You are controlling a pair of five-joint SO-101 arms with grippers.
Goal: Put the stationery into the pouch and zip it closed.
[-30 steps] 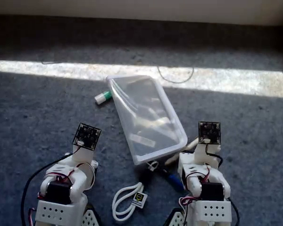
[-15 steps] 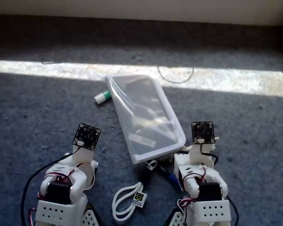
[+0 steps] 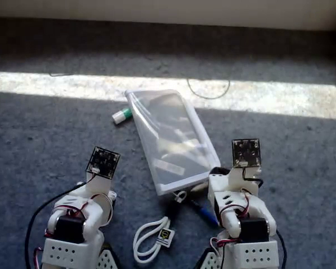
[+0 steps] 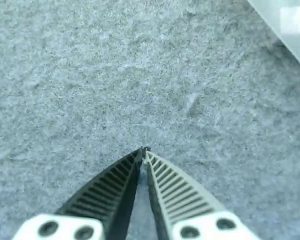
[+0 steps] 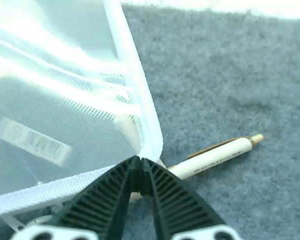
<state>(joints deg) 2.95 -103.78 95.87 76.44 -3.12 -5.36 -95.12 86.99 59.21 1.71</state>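
carpet: grey, under everything; sunlit band across the far side.
pouch: translucent, flat mid-carpet, slanted; near end lies between the two arms.
left gripper: jaws closed, gripping nothing, over bare carpet, apart from the pouch.
right gripper: jaws closed, tips at the pouch's near corner; can't tell if fabric is pinched.
cord loop: white, on carpet between the arm bases.
white pen: outside the pouch, just beside that corner.
green-capped stick: outside, just beside the pouch's far edge.
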